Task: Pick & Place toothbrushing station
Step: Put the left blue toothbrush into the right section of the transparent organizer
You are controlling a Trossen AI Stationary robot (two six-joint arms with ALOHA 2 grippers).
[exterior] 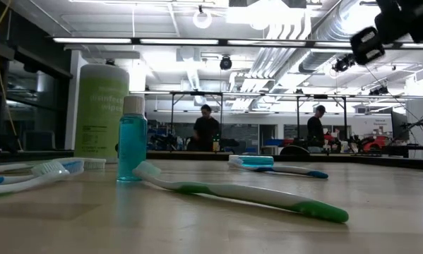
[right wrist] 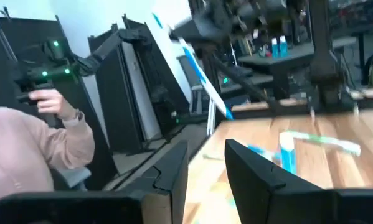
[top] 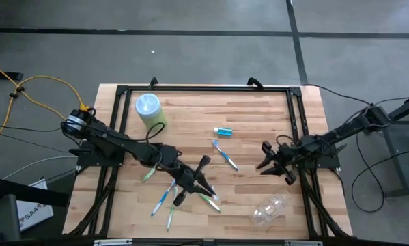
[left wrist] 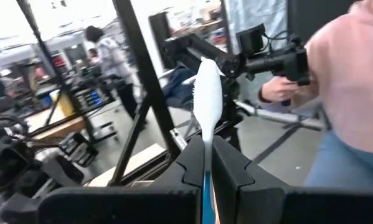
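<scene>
My left gripper hangs over the table's near middle, shut on a white-headed toothbrush with a blue handle. It also shows in the right wrist view as a slanting toothbrush. On the wood lie a blue-white toothbrush, a green-white toothbrush, and others near the front. The small blue tube is at mid-table. The clear cup lies on its side at the near right. My right gripper hovers open by the right frame, with nothing between its fingers. My left gripper pinches the toothbrush's handle between its two fingers, about where white turns to blue. The fingers point level and lie across the brush. The head rises above the fingers. The brush is lifted clear of the table.
A pale-green canister with a light-blue lid stands at the far left. A black frame runs along the table's far and side edges. A person in a pink top is off the table's near side.
</scene>
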